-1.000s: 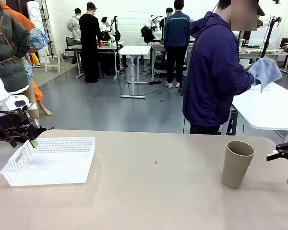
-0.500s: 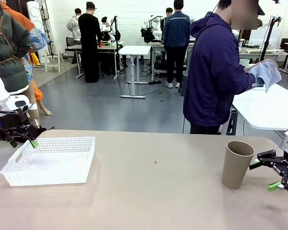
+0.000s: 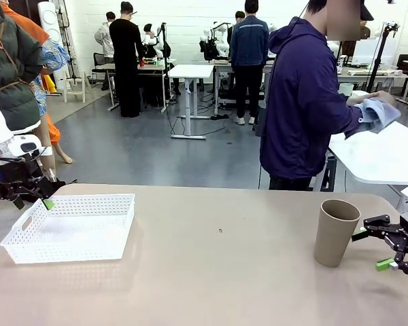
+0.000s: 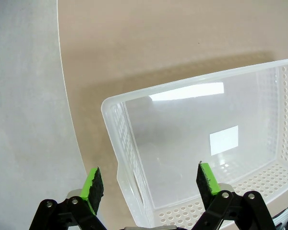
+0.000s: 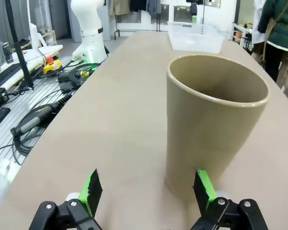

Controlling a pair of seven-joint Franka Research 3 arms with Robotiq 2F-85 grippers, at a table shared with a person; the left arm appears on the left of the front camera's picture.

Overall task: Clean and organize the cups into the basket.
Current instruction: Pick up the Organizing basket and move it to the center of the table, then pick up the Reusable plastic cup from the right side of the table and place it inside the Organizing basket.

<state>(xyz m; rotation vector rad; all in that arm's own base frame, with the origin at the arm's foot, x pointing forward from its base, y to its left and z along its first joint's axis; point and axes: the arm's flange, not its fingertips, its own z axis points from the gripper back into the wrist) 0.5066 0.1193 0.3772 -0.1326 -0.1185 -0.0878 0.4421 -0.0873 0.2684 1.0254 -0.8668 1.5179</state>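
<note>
A tan-brown cup (image 3: pixel 336 231) stands upright on the beige table at the right, its mouth open and nothing inside. My right gripper (image 3: pixel 371 249) hovers open just to its right, not touching it. In the right wrist view the cup (image 5: pixel 215 128) rises close ahead, nearer the right finger, with my right gripper (image 5: pixel 148 189) open below it. The white perforated basket (image 3: pixel 27 225) sits at the table's left with nothing in it. My left gripper (image 3: pixel 32 202) hangs open over its far left corner. From the left wrist, the left gripper (image 4: pixel 150 181) straddles the basket's wall (image 4: pixel 129 143).
A person in a dark blue hoodie (image 3: pixel 302 102) stands behind the far edge, turned toward a white table (image 3: pixel 381 153), with a pale blue cloth (image 3: pixel 377 112) in hand. The table's far left edge (image 4: pixel 62 81) lies beside the basket. Cables and tools (image 5: pixel 48 91) lie off the table's side.
My right gripper has come in from the right edge, lower and closer to the cup, still open. The person's cloth has shifted. The left arm and basket stay put.
</note>
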